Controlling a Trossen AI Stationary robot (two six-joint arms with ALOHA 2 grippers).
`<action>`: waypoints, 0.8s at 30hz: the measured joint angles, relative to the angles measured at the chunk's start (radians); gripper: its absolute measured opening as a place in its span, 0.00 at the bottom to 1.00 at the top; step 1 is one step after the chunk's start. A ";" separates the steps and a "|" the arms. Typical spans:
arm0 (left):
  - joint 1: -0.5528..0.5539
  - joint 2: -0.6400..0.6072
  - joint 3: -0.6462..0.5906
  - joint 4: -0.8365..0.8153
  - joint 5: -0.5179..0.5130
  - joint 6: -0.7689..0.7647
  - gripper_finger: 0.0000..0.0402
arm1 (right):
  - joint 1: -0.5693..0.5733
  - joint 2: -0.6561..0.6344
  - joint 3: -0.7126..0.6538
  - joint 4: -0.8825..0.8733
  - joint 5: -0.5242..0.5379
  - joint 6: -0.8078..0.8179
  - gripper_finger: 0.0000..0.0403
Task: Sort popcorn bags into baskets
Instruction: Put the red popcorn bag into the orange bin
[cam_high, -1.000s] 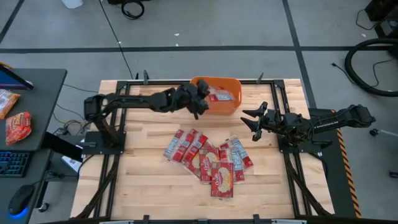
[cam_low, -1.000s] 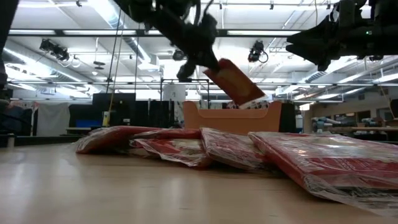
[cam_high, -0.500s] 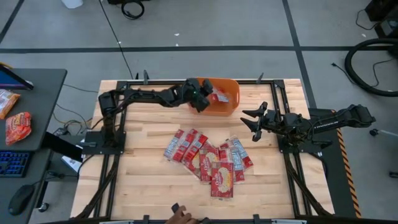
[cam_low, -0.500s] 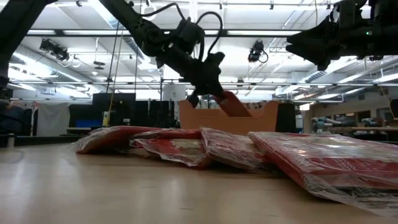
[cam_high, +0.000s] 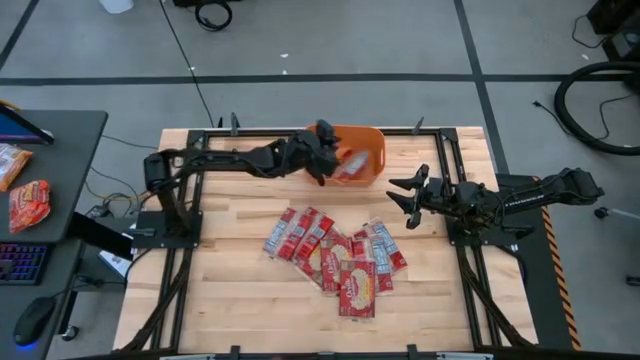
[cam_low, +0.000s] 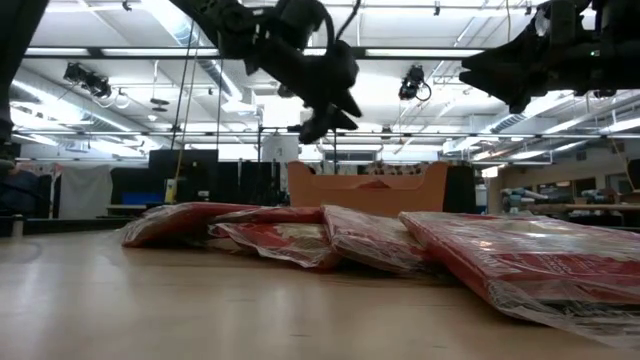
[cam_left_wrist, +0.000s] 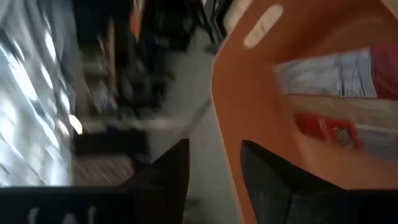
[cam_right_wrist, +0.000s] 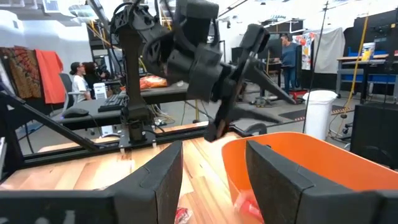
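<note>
The orange basket (cam_high: 366, 150) stands at the table's far edge, near the middle. A popcorn bag (cam_high: 347, 160) lies inside it, and red and pale packets (cam_left_wrist: 329, 127) show there in the left wrist view. My left gripper (cam_low: 325, 118) hangs open above the basket's left rim (cam_left_wrist: 249, 93), holding nothing. Several red popcorn bags (cam_high: 335, 255) lie overlapping in a heap on the wood at mid-table. My right gripper (cam_high: 402, 195) hovers open to the right of the basket, above the table, and touches nothing.
Dark frame rails (cam_high: 190, 250) run along the left and right sides of the table. A side desk (cam_high: 40, 190) with a keyboard and snack packets stands to the left. People (cam_right_wrist: 78, 78) sit in the room beyond the table.
My left gripper has carried a popcorn bag over the basket, dipped down towards it, opened and let go. It has then risen clear. The bag has dropped from the fingers and now lies inside the basket.
</note>
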 joint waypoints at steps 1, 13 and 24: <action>-0.007 -0.015 0.000 -0.025 -0.022 -0.074 0.36 | 0.000 0.000 0.000 0.000 -0.001 0.000 0.45; -0.205 -0.135 0.000 -0.540 0.101 -1.060 0.32 | 0.000 0.000 0.000 -0.001 -0.003 -0.001 0.45; -0.399 -0.108 0.000 -0.734 -0.036 -1.498 0.43 | 0.000 0.016 0.000 -0.007 0.006 0.015 0.45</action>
